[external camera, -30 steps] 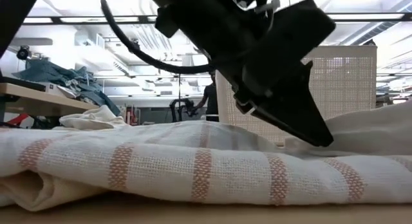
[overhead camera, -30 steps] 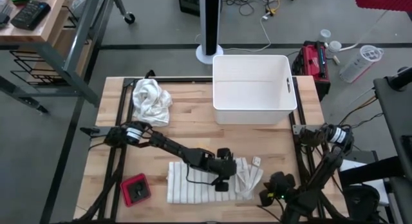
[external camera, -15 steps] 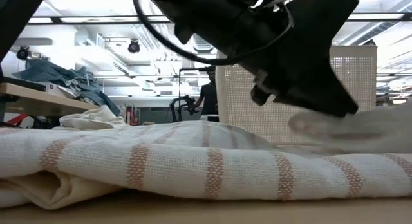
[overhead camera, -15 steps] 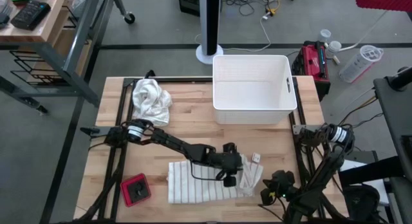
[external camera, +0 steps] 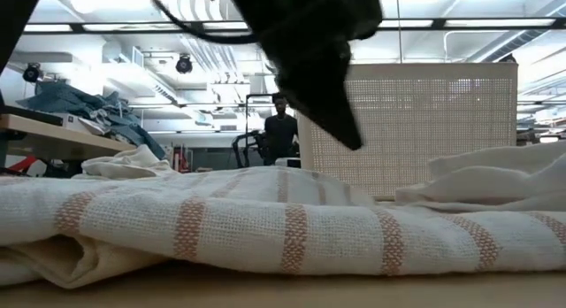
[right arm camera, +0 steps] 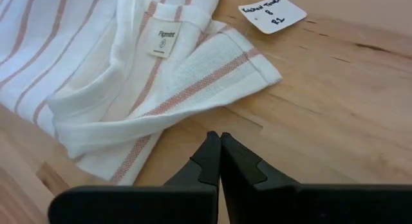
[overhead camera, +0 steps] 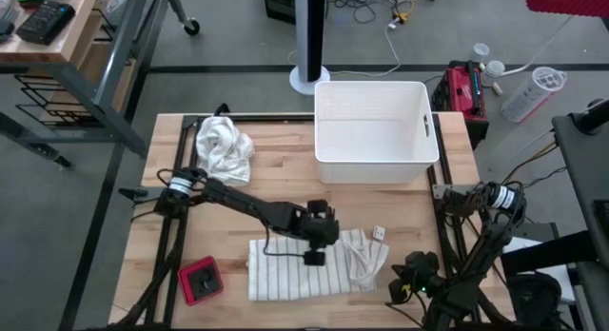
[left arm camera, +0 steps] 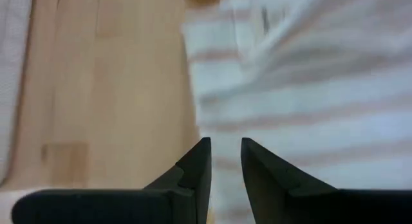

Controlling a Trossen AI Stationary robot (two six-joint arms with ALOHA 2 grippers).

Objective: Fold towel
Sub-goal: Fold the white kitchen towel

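A white towel with thin red stripes (overhead camera: 300, 272) lies folded near the table's front edge, its right end bunched in loose folds (right arm camera: 161, 89). My left gripper (overhead camera: 314, 257) hangs over the towel's far edge, clear of the cloth (left arm camera: 309, 76). Its fingers (left arm camera: 225, 147) stand a little apart with nothing between them. In the low view a dark fingertip (external camera: 347, 138) hangs well above the towel (external camera: 265, 228). My right gripper (right arm camera: 221, 139) is shut and waits over bare wood by the towel's right end, at the table's front right (overhead camera: 404, 279).
A white bin (overhead camera: 376, 131) stands at the far middle. A crumpled white cloth (overhead camera: 224, 148) lies at the far left. A red and black object (overhead camera: 200, 280) sits at the front left. A small paper label (right arm camera: 271, 13) lies beside the towel's right end.
My left gripper has risen off the towel and drawn back toward the table's left and far side, after first reaching to the right. The towel's right end now lies bunched a little higher; the rest of the towel has stayed in place.
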